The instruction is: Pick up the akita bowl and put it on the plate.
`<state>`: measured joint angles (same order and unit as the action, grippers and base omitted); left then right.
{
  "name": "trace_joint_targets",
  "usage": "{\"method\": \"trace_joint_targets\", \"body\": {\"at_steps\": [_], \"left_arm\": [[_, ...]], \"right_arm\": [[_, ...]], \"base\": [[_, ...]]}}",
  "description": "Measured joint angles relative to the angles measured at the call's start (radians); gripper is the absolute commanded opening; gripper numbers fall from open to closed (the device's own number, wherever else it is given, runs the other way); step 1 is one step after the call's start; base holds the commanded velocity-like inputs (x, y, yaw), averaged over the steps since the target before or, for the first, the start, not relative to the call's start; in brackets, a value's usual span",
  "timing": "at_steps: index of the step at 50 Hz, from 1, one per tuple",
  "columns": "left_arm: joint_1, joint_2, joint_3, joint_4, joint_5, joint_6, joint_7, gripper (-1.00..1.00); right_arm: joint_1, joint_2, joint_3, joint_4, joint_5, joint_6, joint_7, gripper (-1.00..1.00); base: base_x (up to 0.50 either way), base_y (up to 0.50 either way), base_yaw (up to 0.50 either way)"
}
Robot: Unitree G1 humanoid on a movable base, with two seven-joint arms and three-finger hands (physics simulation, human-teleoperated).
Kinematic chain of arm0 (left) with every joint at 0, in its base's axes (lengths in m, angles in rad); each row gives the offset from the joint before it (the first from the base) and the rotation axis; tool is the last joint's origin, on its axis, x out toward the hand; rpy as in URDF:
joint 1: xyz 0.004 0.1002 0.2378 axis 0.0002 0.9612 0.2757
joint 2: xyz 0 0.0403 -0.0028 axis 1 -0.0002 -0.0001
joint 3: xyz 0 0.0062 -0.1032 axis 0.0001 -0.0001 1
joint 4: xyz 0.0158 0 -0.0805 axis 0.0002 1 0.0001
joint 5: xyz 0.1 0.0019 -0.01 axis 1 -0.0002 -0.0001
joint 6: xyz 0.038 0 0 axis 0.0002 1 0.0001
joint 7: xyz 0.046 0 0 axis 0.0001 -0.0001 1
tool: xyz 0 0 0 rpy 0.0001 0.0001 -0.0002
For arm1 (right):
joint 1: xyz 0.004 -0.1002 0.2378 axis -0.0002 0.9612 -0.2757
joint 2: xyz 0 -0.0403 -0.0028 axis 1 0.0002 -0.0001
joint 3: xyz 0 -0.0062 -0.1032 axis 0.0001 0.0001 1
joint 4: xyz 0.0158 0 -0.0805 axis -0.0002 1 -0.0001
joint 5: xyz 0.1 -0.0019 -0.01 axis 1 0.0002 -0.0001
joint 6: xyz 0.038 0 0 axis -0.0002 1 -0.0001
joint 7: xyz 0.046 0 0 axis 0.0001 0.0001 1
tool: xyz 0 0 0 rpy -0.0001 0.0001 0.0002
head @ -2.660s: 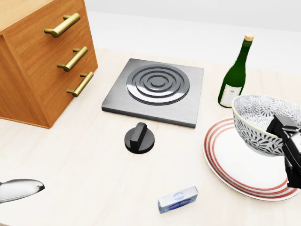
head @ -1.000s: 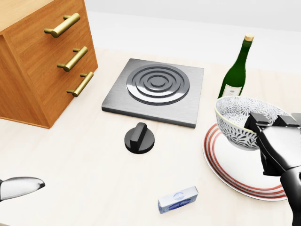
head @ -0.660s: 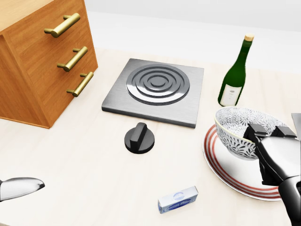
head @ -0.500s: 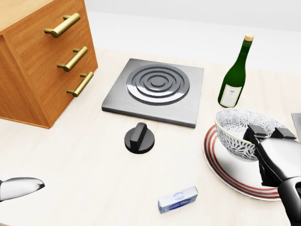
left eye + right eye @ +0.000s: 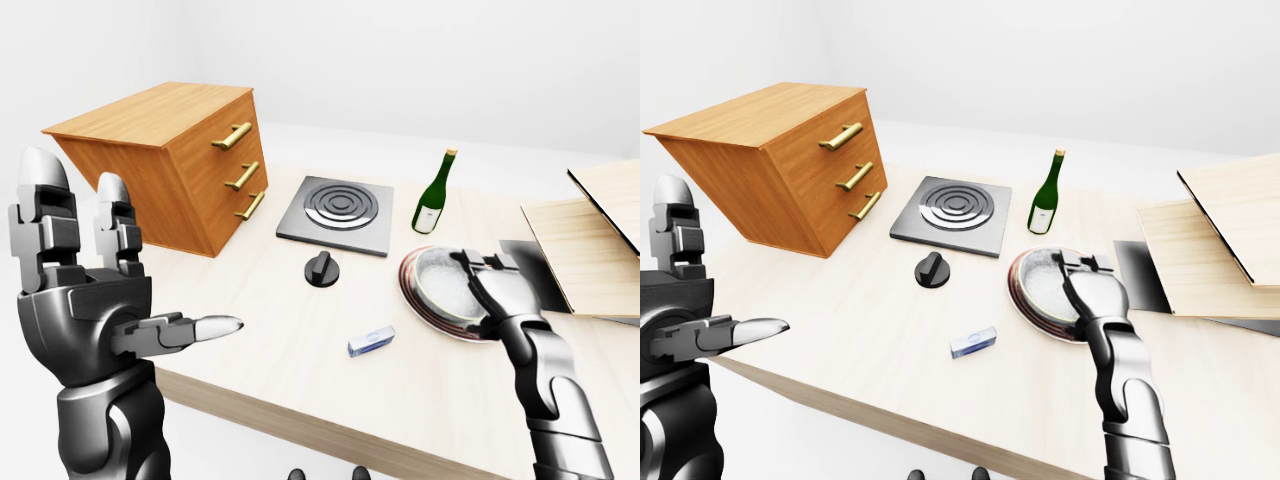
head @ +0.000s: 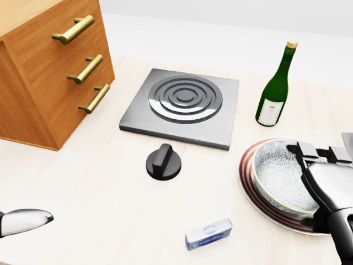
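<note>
Lowered since a moment ago, the akita bowl (image 6: 278, 175) sits on the plate (image 6: 246, 178); my right hand (image 6: 328, 185) hides its right rim, grip impossible to tell. My left hand (image 5: 85, 310) is spread wide.

bottle label (image 6: 270, 112) unreadable, small box (image 6: 208, 234) print blurred

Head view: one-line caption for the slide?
Akita bowl sits on the red-striped plate, right hand at its rim; stove, knob, bottle nearby.
</note>
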<state>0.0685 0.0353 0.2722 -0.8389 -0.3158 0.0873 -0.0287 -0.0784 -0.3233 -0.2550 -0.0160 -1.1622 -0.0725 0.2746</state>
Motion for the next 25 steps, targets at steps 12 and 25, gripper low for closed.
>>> {"method": "trace_joint_targets", "body": {"at_steps": [12,25], "left_arm": [[0.002,-0.001,0.000,-0.001,0.001,0.000,0.000,1.00],[-0.004,0.001,0.003,0.004,-0.001,0.000,0.004,1.00]], "right_arm": [[-0.009,-0.010,-0.023,-0.054,0.024,0.015,0.038,1.00],[-0.020,0.000,-0.043,-0.173,0.048,0.031,0.120,1.00]], "base": [[0.00,0.00,0.00],[0.00,0.00,0.00]]}}
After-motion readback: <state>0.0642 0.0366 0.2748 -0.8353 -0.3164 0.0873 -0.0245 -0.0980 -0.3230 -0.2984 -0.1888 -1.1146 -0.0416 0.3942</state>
